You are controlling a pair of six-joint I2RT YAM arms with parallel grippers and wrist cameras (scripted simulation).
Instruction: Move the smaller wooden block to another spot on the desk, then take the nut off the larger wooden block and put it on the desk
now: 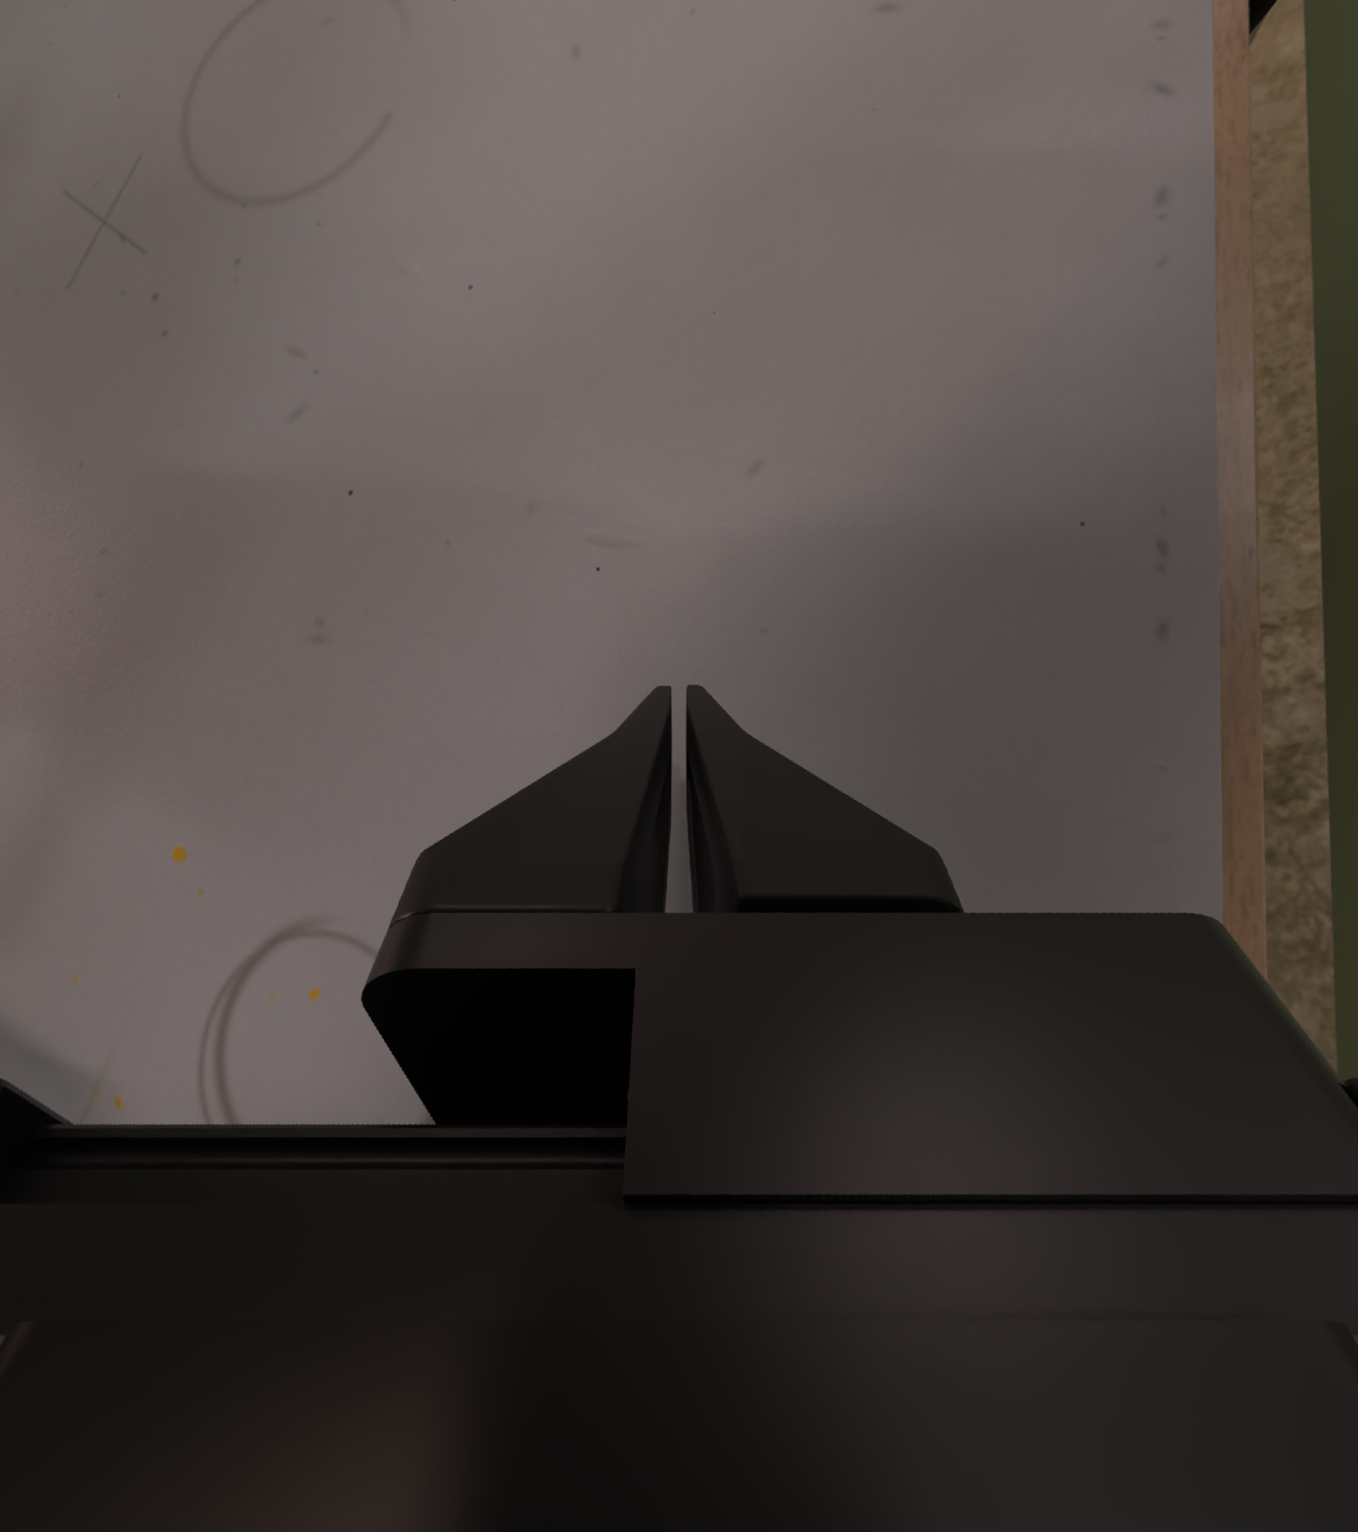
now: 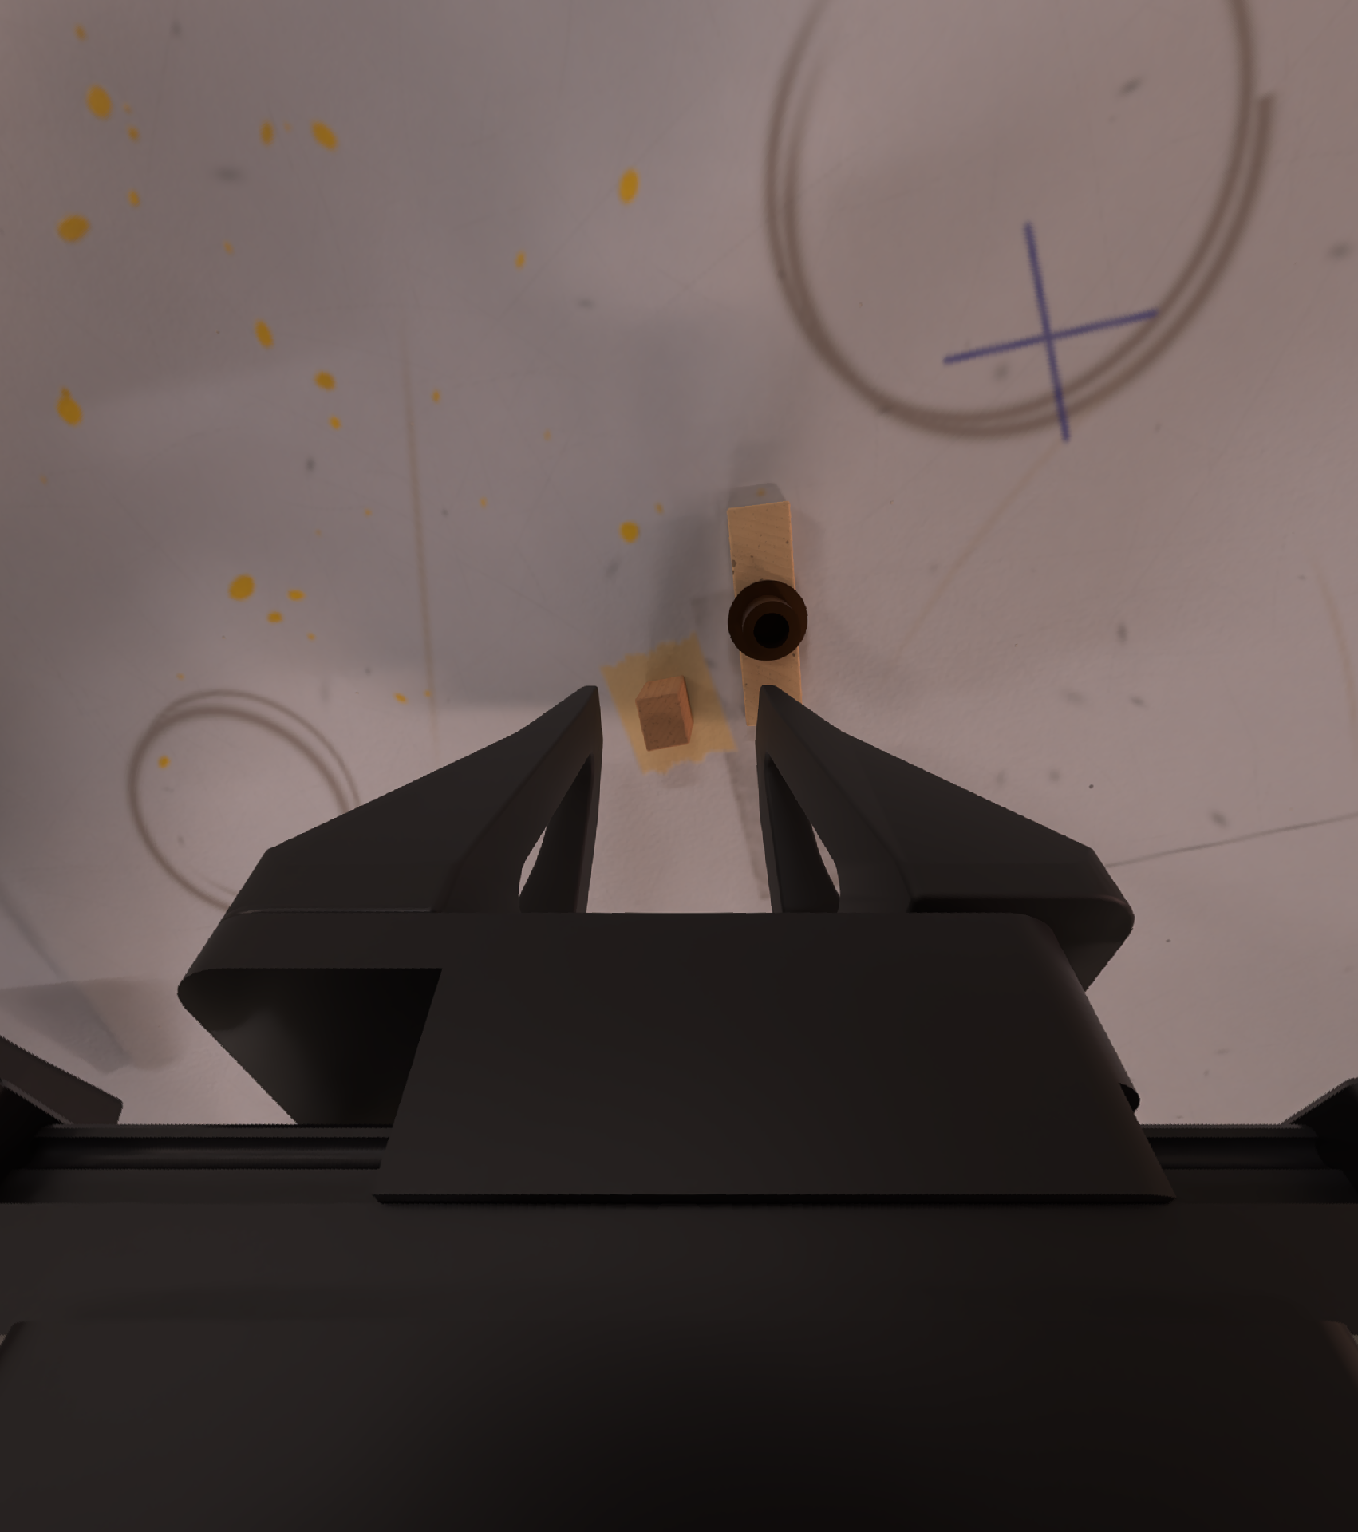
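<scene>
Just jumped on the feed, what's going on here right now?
The right gripper is open and hangs above the smaller wooden block, which sits on a patch of tape on the desk; nothing is gripped yet. Beside it lies the larger wooden block with the dark nut on top. The left gripper is shut, empty, and off to the side over bare desk.

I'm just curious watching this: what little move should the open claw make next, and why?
Probably lower the right gripper straight down over the smaller wooden block. It is open, the block shows between its fingertips on the tape patch, and nothing is held yet.
</scene>
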